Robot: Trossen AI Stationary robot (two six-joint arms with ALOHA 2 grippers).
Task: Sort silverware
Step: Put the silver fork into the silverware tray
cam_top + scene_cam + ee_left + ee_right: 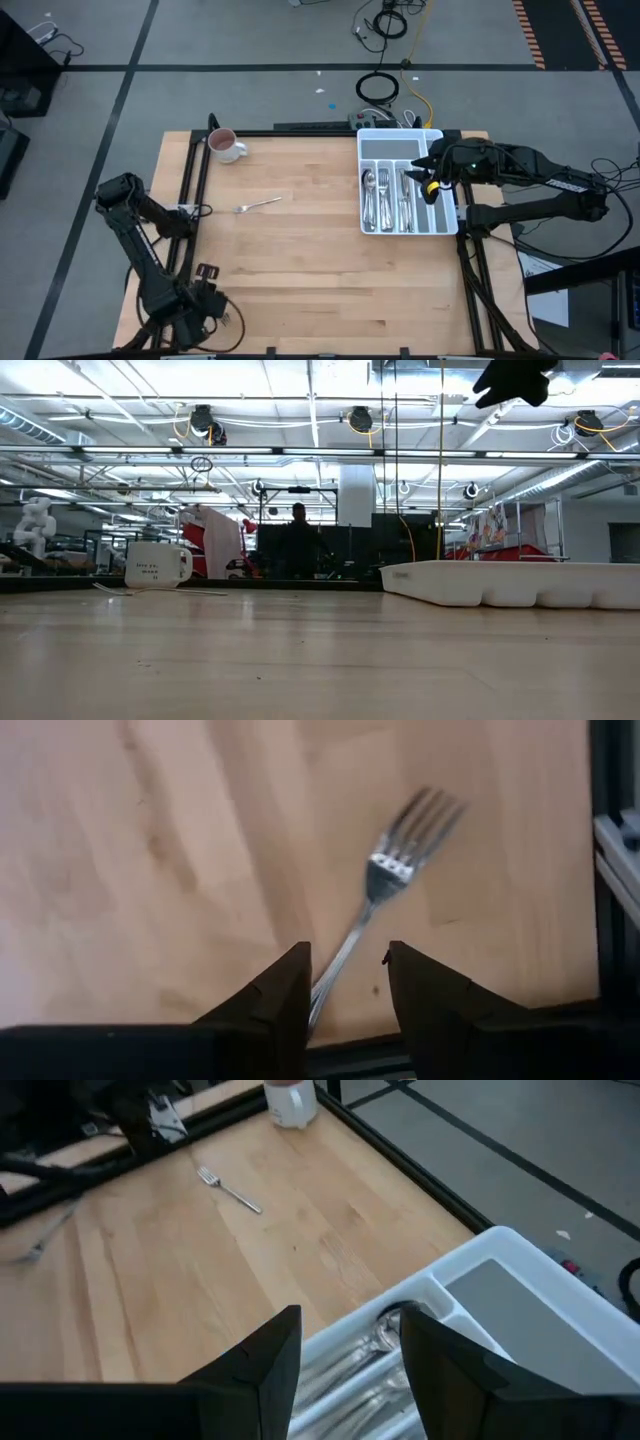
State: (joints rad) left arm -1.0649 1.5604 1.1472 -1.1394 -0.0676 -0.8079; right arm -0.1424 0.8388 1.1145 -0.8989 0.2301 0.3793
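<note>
Wooden table (300, 260): two forks lie apart; remaining silverware (388, 198) fills the tray (441, 222). Left hand (346, 982) spread above one fork; right hand (350, 1350) spread over the tray.

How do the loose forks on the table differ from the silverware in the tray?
The forks lie apart on bare wood at an angle, one toward the mug; the tray silverware lies packed side by side, lengthwise, in the white tray. The forks are unsorted; those are sorted. Both are shiny silver metal.
</note>
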